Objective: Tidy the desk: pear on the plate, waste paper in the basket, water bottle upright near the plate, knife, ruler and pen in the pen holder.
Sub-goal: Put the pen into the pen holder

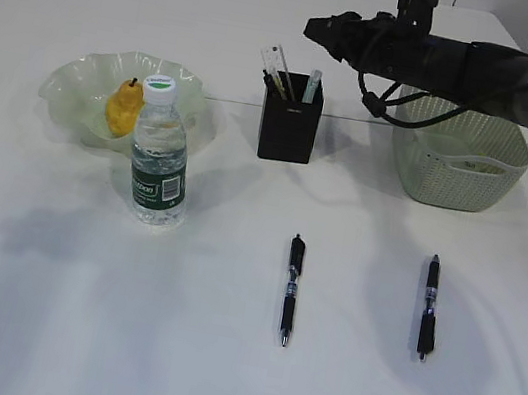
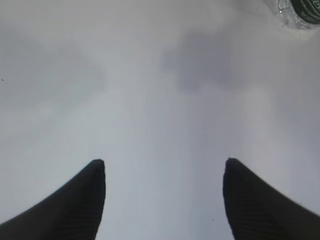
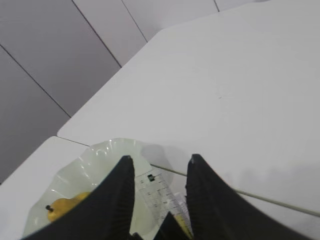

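- The right gripper point(image 1: 317, 29) hangs in the air above and a little behind the pen holder point(image 1: 289, 126); its fingers point(image 3: 117, 200) stand a little apart and do not clamp anything.
- The ruler point(image 3: 159, 192) shows in the gap between these fingers in the right wrist view, below them; it stands tilted in the pen holder, together with some other thin things that I cannot name.
- The plate point(image 1: 82, 76) is far to the left side of the right fingers, and the pear point(image 1: 123, 109) lies in it.
- The water bottle point(image 1: 161, 160) stands upright just in front of the plate, at its rim.
- The basket point(image 1: 463, 160) is under the right arm, to the right of the fingers; what lies inside it I cannot tell.
- Two dark pens, one point(image 1: 291, 288) and another point(image 1: 428, 306), lie flat on the surface point(image 1: 214, 372), well apart from the right fingers and nearer to the camera.
- The left gripper point(image 2: 164, 167) has its fingers point(image 2: 85, 200) wide apart over the bare surface, with nothing between them; the bottom of the water bottle is far ahead and to the right of them.
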